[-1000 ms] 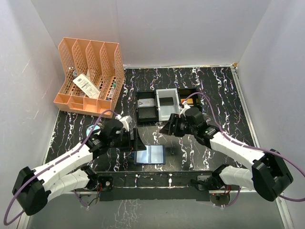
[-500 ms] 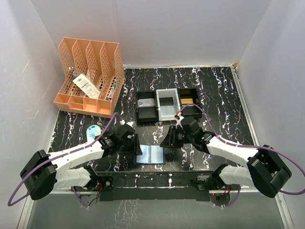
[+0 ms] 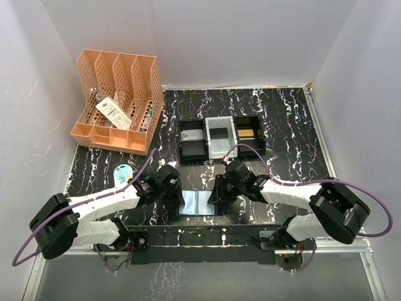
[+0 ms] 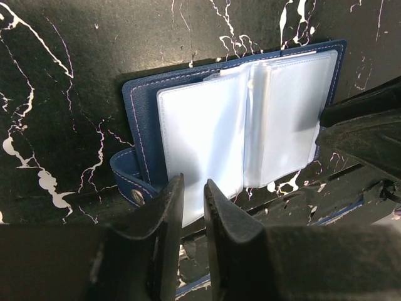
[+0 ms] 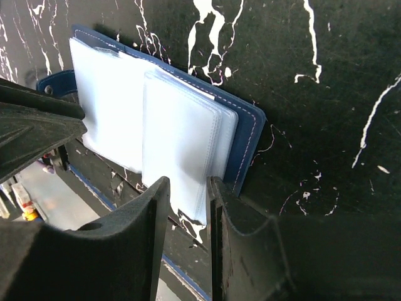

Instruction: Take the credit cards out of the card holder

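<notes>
The card holder (image 3: 197, 203) lies open and flat near the table's front edge, navy outside with pale translucent sleeves (image 4: 207, 135) inside. No credit cards show apart from the sleeves; they are hidden. My left gripper (image 3: 182, 195) is at the holder's left edge. Its jaws stand a narrow gap apart over the near edge of the left sleeve (image 4: 193, 191), with nothing visibly pinched. My right gripper (image 3: 215, 193) is at the right edge. Its jaws are also narrowly apart, over the near corner of the right stack of sleeves (image 5: 188, 188).
Two black trays (image 3: 193, 150) (image 3: 249, 139) with a grey tray (image 3: 220, 149) between them stand just behind the holder. An orange file rack (image 3: 116, 100) is at the back left. A pale blue oval case (image 3: 123, 170) lies behind my left arm. The table's front rail (image 3: 200, 235) is close.
Both grippers have come down onto the holder's left and right edges. Both sets of jaws have narrowed a lot. The holder itself has stayed in place.
</notes>
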Controlling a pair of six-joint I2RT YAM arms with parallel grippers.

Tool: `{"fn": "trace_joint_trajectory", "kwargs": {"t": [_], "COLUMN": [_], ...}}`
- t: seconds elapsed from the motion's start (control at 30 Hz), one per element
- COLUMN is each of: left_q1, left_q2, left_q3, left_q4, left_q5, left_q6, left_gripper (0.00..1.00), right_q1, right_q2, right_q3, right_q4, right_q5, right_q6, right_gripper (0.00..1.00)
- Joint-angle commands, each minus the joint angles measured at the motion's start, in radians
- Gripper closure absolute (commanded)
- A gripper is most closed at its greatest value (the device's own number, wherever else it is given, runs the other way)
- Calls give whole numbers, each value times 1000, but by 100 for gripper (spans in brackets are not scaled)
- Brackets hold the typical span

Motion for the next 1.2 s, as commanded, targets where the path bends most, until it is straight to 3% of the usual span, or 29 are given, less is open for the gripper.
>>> {"fn": "trace_joint_trajectory", "kwargs": {"t": [0.0, 0.37, 0.57, 0.8, 1.17], "left_q1": [-6, -15, -23, -25, -25], "left_q2": [8, 67, 79, 73, 46], "left_q3": [-10, -47, -46, -46, -48], "left_q4": [16, 69, 75, 75, 53], "left_q5": [8, 42, 31, 26, 15], "left_q6": [13, 12, 6, 4, 5], "left_gripper": [83, 92, 94, 95, 94], "right_q1": [22, 24, 27, 27, 27], "right_q2": [6, 69, 62, 65, -8], "right_q3": [49, 20, 34, 46, 108], "right_q4": [-11, 128, 171, 197, -74], "right_q5": [93, 8, -31, -73, 132], "right_q6": [6, 92, 106, 113, 22], "right_gripper": [72, 75, 81, 81, 67]}}
